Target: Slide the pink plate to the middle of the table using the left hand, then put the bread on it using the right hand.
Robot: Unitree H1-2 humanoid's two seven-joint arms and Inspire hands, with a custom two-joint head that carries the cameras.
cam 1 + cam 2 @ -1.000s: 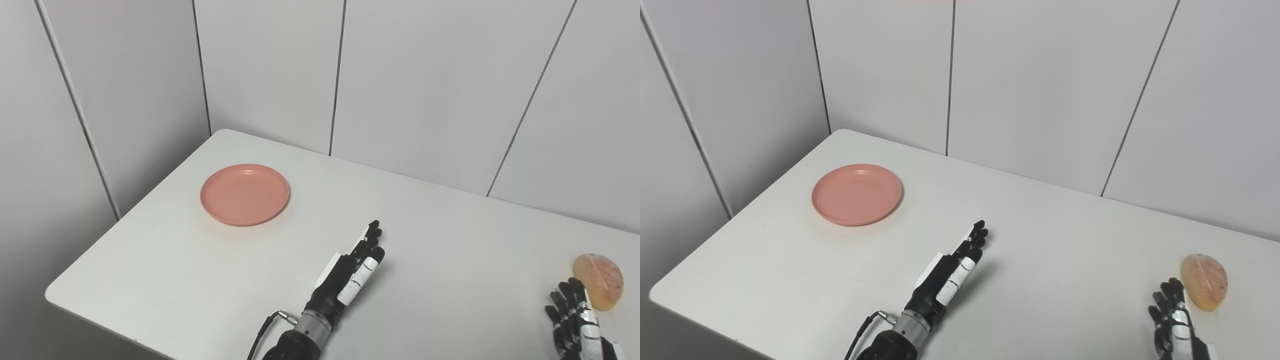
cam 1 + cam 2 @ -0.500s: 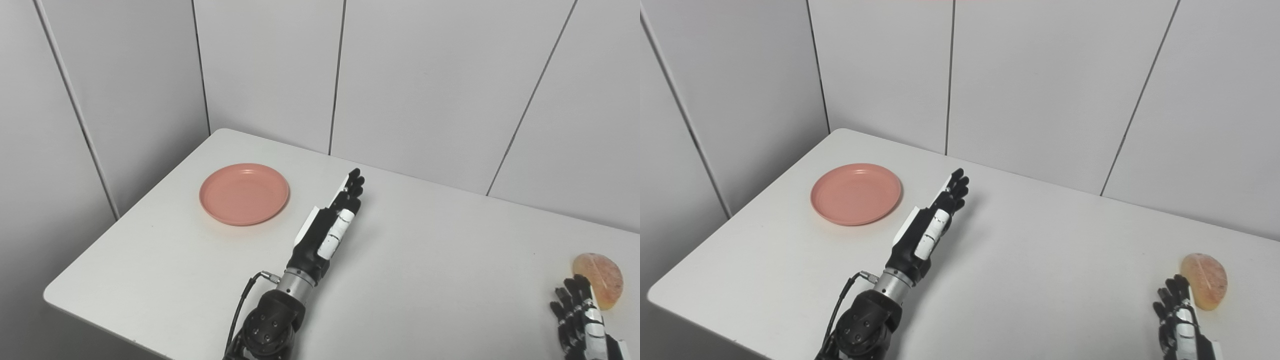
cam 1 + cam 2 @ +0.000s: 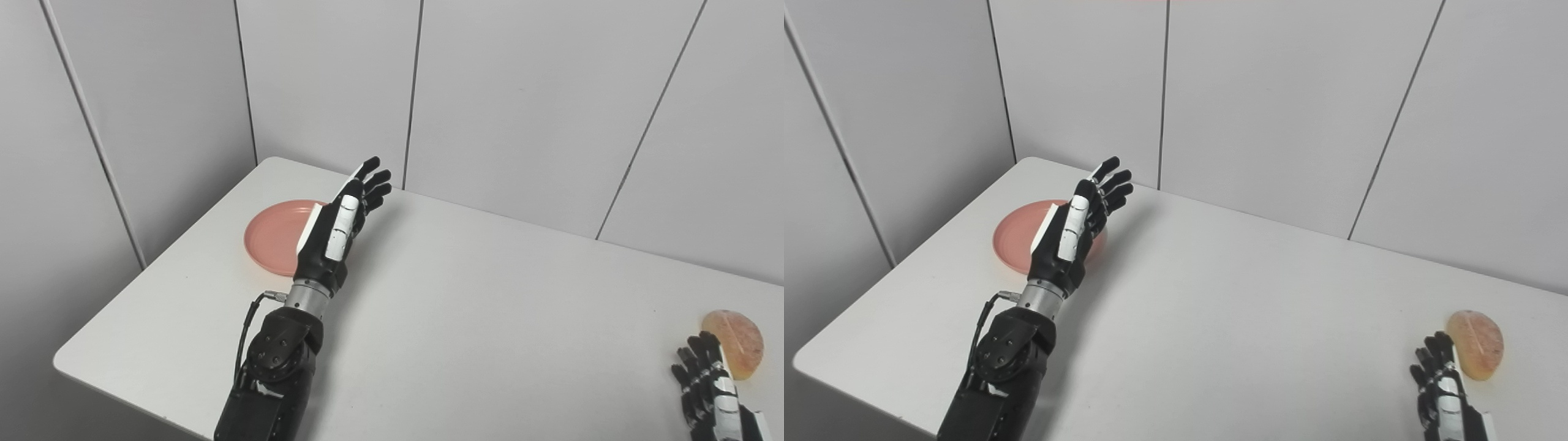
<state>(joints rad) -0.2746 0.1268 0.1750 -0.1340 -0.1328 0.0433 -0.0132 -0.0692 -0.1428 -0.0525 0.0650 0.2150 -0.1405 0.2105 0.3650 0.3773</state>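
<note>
While left hand [image 3: 334, 229] hovers over pink plate [image 3: 269, 236], fingers [image 3: 373, 180] splayed.

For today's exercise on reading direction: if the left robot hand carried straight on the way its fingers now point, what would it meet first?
The left robot hand points up and away toward the back wall, passing above the pink plate. The wall panel looks like the first obstacle, though depth is hard to judge.

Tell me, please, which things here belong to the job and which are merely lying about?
Belonging to the job:
plate
bread
left hand, open, over the plate's right side
right hand, open, beside the bread

Lying about:
nothing; only the table that bears them and the wall behind
</note>
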